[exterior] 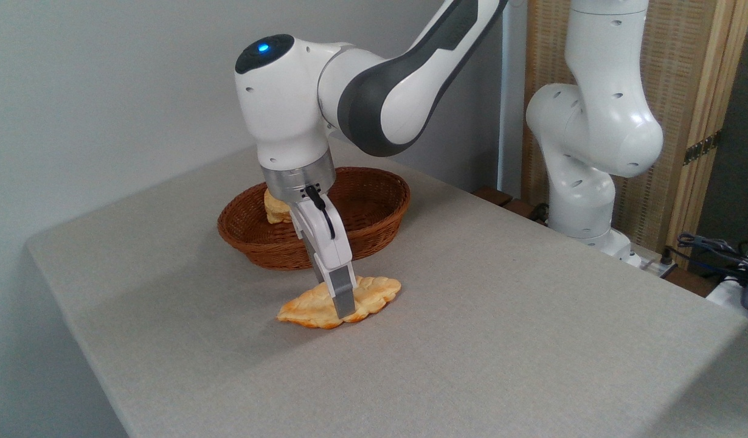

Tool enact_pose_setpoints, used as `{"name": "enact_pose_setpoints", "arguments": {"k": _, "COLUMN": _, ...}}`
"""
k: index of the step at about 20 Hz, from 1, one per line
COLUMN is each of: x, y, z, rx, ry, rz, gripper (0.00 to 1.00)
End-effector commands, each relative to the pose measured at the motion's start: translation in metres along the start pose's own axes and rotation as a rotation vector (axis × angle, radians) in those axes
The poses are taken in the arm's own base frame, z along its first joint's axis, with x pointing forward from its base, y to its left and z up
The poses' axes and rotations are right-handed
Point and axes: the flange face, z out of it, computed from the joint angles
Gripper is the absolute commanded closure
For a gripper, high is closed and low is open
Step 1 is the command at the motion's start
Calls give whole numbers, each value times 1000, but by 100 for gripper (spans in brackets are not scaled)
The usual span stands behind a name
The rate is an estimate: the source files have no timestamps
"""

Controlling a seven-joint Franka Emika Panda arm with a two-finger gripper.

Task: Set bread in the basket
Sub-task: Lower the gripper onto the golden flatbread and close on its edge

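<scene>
One long leaf-shaped bread (374,293) lies flat on the grey table (502,340), just in front of the wicker basket (374,201) and outside it. The gripper (345,307) is down at the bread's middle with a grey finger (343,295) over its near side; whether it is clamped cannot be told. A smaller bread piece (275,210) sits inside the basket at its left.

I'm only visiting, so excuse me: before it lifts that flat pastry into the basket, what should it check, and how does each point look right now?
1. Gripper down at the flat pastry: ok.
2. Fingers closed on it: cannot tell, only the near finger shows.
3. Pastry off the table: not ok, it lies flat.
4. Wicker basket close behind: ok.
5. Room inside: ok, only a small bread piece at its left end.
</scene>
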Motion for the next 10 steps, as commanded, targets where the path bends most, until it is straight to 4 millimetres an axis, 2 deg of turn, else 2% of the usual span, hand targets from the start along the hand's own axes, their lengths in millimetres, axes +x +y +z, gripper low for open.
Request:
{"name": "enact_pose_setpoints", "arguments": {"k": 1, "x": -1, "y": 0, "z": 2, "rx": 9, "ry": 13, "rz": 14, "gripper": 49}}
{"name": "enact_pose_setpoints", "arguments": {"k": 7, "x": -1, "y": 0, "z": 2, "rx": 10, "ry": 15, "rz": 11, "gripper": 49}}
{"name": "enact_pose_setpoints", "arguments": {"k": 10, "x": -4, "y": -4, "z": -15, "rx": 30, "ry": 42, "rz": -1, "gripper": 48}}
